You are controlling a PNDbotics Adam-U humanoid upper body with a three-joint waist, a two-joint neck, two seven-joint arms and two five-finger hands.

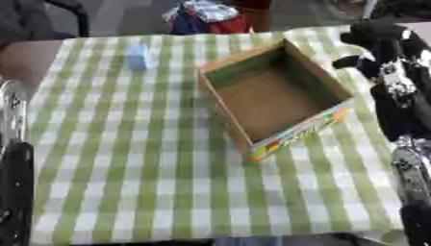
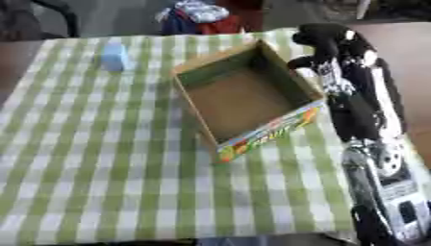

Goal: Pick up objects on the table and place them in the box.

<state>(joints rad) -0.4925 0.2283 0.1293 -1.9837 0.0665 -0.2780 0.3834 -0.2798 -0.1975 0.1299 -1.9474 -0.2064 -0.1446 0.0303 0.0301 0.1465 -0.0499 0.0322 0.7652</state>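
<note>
An open cardboard box (image 1: 273, 98) with a colourful printed side stands right of the middle of the green checked tablecloth (image 1: 126, 158). Nothing shows on its brown floor. A small light-blue object (image 1: 137, 56) stands on the cloth at the far left, well away from the box. My right hand (image 2: 326, 42), black, hangs beside the box's far right corner, its forearm running down the right edge. The hand's fingers are open. Only my left arm (image 1: 12, 168) shows, at the left edge, without its hand.
Beyond the table's far edge lies a heap of red, blue and white things (image 1: 206, 17). Bare brown tabletop (image 1: 23, 60) shows at the far left. The cloth ends near the view's bottom edge.
</note>
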